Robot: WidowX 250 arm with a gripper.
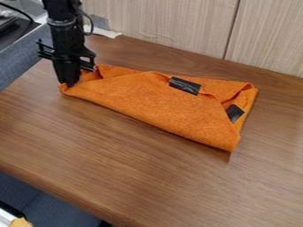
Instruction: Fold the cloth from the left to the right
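Points down at the left end of the orange, textured fabric cloth (148,99), with the tips of the black two-finger gripper (70,83) right at the cloth's left corner. Has the jaws nearly closed, though cannot tell whether to count any fabric as caught between them. Leads upward into a black robot arm (61,15), nearly upright in the upper left and cut off by the top edge, with a thin black cable (91,24) curving out on its right side.

Stretches rightward from the gripper in overlapping layers, flat on a brown wood-grain table (124,166). Shows a crease and a small raised fold just right of the gripper, then a broad top layer with a long front edge slanting down to a pointed corner at lower right. Bears a black rectangular patch (184,85) near the middle of its back side. Opens a little at the right end, with inner folds and a second black patch (234,113) on a layer beside the top one.

Beyond the table's back edge, rises as a pale wood-grain panel (160,22) with a dark upright seam to the right of the middle. Near that edge, just right of the arm, has a flat white scrap (107,33). Along the left, shows a grey-blue fabric surface (17,60); at lower left, below the table, dark blue fabric (44,206) and a small yellow-orange piece (21,222) in the corner.
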